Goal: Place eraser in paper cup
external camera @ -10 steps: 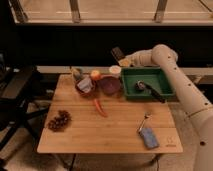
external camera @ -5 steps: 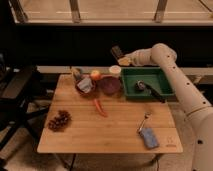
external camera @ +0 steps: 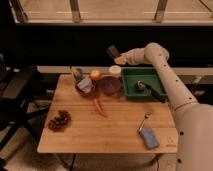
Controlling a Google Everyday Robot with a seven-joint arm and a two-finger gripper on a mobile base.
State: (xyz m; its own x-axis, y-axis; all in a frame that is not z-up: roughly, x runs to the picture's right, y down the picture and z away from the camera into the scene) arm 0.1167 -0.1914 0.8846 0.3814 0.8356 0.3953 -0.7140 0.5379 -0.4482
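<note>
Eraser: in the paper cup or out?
Out. The gripper is shut on the eraser, holding it in the air above the paper cup, clearly apart from its rim.

Arm (external camera: 167, 80) extended, elbow bent, claw (external camera: 118, 56) raised high, clamped on eraser (external camera: 112, 50)

View: single camera | high, from table's (external camera: 115, 131) near side, angled down | mid-distance | gripper (external camera: 116, 54) upper centre, above far edge
</note>
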